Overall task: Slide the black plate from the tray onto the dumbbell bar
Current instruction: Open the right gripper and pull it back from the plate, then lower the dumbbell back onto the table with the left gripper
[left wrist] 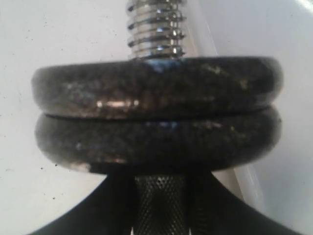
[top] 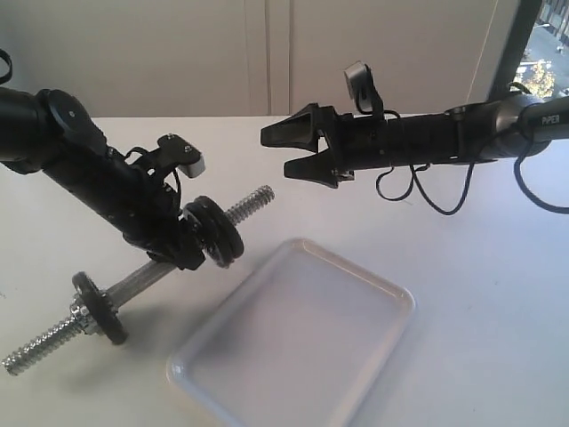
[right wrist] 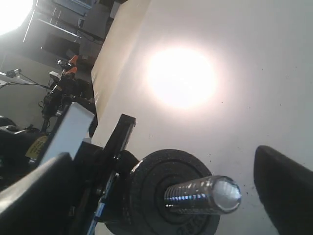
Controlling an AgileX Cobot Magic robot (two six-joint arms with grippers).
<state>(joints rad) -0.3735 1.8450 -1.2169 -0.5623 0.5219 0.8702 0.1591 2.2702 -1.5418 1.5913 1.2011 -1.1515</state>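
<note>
The left gripper [top: 187, 253] clamps the dumbbell bar [top: 142, 277] (black plate [top: 222, 231] on), thread aimed at the far edge of the desk [top: 462, 294] and the spread-fingered right gripper [top: 276, 151].

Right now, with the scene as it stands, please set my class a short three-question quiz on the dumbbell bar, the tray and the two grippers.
1. True or false: a weight disc lies in the tray.
2. Multiple choice: what is the left gripper clamped on? A) the dumbbell bar; B) a cable; C) nothing.
3. Fill the gap: the right gripper hovers above the table, empty, with its jaws ____.

Key: 1 false: the tray holds nothing, and two black plates sit stacked on the bar beside the left gripper. 2 A. 3 open.
</note>
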